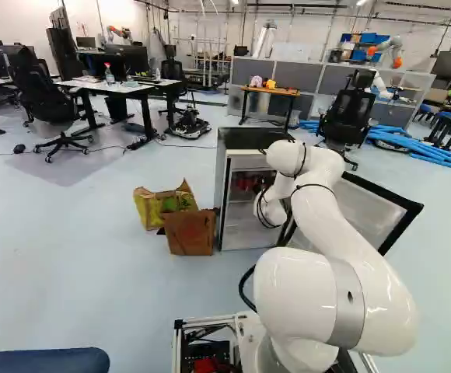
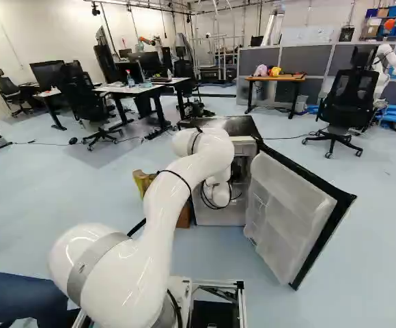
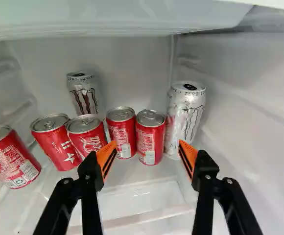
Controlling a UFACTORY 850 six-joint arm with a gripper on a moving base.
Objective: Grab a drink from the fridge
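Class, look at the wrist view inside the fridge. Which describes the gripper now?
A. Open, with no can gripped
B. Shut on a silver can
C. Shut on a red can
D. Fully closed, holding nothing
A: the gripper's two fingers with orange pads stand well apart, and no can is pinched between them; the red cans stand on the shelf ahead.

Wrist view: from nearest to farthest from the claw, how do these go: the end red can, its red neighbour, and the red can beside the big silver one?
1. Red can beside the big silver can: ahead of the gripper
2. Red neighbour: off to one side
3. End red can: farther out, same side
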